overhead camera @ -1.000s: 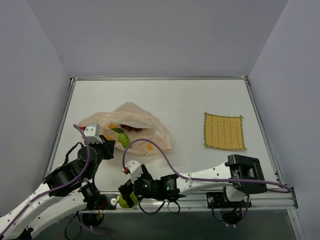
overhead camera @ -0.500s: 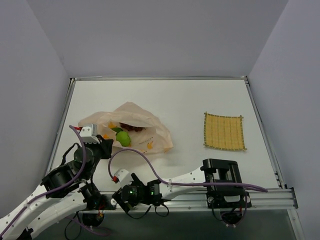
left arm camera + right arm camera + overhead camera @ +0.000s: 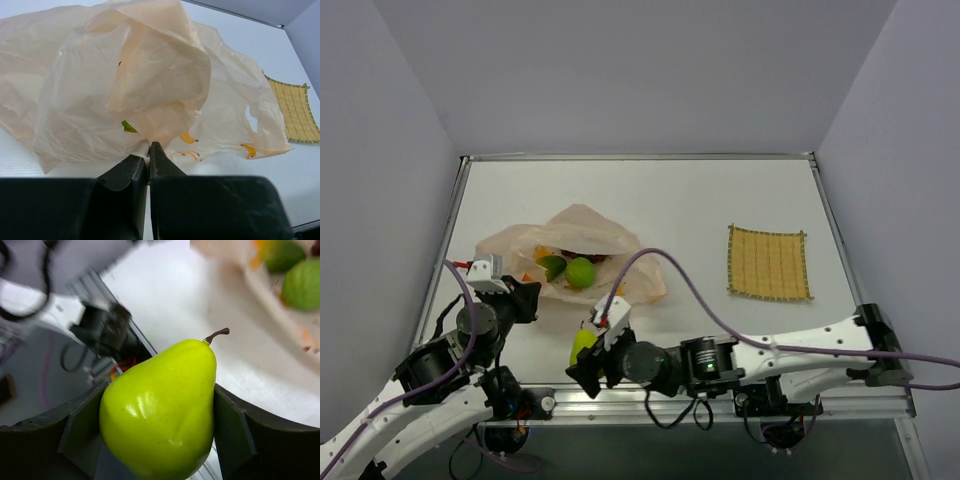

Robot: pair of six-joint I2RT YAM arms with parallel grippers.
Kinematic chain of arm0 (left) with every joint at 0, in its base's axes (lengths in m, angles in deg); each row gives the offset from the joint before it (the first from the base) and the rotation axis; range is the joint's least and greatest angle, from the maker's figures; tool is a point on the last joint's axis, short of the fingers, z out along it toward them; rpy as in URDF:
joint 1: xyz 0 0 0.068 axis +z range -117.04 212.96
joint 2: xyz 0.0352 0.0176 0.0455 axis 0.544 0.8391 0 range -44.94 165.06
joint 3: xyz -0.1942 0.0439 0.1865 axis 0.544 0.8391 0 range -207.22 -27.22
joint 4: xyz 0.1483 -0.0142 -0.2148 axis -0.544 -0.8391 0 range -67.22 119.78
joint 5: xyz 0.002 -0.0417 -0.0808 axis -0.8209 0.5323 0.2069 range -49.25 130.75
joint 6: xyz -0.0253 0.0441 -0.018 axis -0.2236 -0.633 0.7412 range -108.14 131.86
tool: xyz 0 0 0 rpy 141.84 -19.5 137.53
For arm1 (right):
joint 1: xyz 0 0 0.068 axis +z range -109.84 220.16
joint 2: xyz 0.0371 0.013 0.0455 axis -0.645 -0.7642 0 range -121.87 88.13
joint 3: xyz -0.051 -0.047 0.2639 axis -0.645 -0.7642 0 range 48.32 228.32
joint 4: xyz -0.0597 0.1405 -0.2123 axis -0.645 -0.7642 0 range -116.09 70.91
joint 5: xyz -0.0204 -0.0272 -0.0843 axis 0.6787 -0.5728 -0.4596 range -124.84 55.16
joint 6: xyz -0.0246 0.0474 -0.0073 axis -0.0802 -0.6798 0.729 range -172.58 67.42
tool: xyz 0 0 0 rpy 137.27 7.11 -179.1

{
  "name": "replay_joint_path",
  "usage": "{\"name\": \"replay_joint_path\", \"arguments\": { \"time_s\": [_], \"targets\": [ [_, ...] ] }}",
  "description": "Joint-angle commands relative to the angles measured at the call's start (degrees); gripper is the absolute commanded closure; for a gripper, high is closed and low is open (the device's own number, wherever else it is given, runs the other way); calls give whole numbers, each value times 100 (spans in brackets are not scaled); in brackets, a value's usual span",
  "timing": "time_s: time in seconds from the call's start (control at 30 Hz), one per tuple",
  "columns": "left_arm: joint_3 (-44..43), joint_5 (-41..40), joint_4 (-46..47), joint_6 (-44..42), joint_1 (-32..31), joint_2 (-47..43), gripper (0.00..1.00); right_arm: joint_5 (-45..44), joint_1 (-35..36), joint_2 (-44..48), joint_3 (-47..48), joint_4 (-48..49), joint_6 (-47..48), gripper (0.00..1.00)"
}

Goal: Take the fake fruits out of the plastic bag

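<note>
Since the earlier frame the right arm has swung its elbow far out to the right and lifted its load almost straight up, still close to the front rail.

From above, the right gripper (image 3: pixel 582 356) holds a lime-green pear (image 3: pixel 582 343) just short of the near edge of the plastic bag (image 3: pixel 610 232). The left gripper (image 3: pixel 527 295) is at the bag's left near corner. In the bag's mouth lie a round lime-green fruit (image 3: pixel 582 272), a darker green one (image 3: pixel 552 266) and something dark reddish (image 3: pixel 605 258) too small to name. The yellow mat (image 3: pixel 768 262) lies well apart to the right.

The left wrist view shows the jaws pressed fully together on a fold of the bag's film, which bunches up above them.

In the right wrist view the jaws stand partly open, each pad (image 3: pixel 82 432) against a side of the pear, stem up and clear of the surface.

The step looks like setting this fruit down outside the bag. It would go best lowered onto bare tabletop clear of the film and laid low before release, since the smooth, rounded body will probably tip and roll. The left pinch should stay steady so the mouth remains open for the rest.
</note>
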State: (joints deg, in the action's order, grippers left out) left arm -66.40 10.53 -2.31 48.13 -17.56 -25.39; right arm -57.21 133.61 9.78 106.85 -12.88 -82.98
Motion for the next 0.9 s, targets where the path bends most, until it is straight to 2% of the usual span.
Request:
{"name": "replay_joint_path", "arguments": {
  "time_s": [0.0, 0.07, 0.13, 0.17, 0.23, 0.27, 0.3, 0.4, 0.43, 0.53, 0.63, 0.7, 0.87],
  "targets": [
    [-29, 16, 19, 99, -19, 40, 98, -732, -63, 1194, -112, -103, 411, 77],
    [68, 16, 45, 126, -19, 5, 98, -979, -291, 1671, -227, -147, 560, 78],
    [42, -10, 37, 117, -19, 57, 98, -1409, -1036, 2182, -323, -234, 587, 78],
    [16, -19, 46, 108, -19, 84, 98, -1637, -1753, 2366, -350, -322, 596, 78],
    [-20, -2, 54, 73, -19, 93, 98, -1727, -2617, 2412, -455, -323, 683, 78],
    [-46, 16, 81, 47, -19, 101, 98, -1666, -3074, 2386, -508, -323, 719, 78],
    [-72, 68, 81, 38, -19, 128, 98, -1543, -3983, 2281, -535, -323, 719, 78],
    [-204, 174, 63, -15, -19, 251, 97, -1307, -5359, 1859, -701, -174, 623, 78],
    [-248, 261, 72, -76, -19, 286, 98, -1018, -6147, 1762, -824, 183, 605, 78],
    [-406, 384, 90, -199, -19, 409, 98, -359, -7371, 1200, -1281, 869, 351, 78],
    [-407, 420, 90, -208, -19, 462, 98, -119, -7858, 489, -1545, 1397, 174, 78],
    [-345, 455, 98, -182, -19, 418, 98, -347, -8034, -21, -1624, 1636, 165, 77],
    [-257, 403, 133, -155, -19, 321, 98, -171, -8238, -777, -1730, 2260, -19, 77]
  ]
}}
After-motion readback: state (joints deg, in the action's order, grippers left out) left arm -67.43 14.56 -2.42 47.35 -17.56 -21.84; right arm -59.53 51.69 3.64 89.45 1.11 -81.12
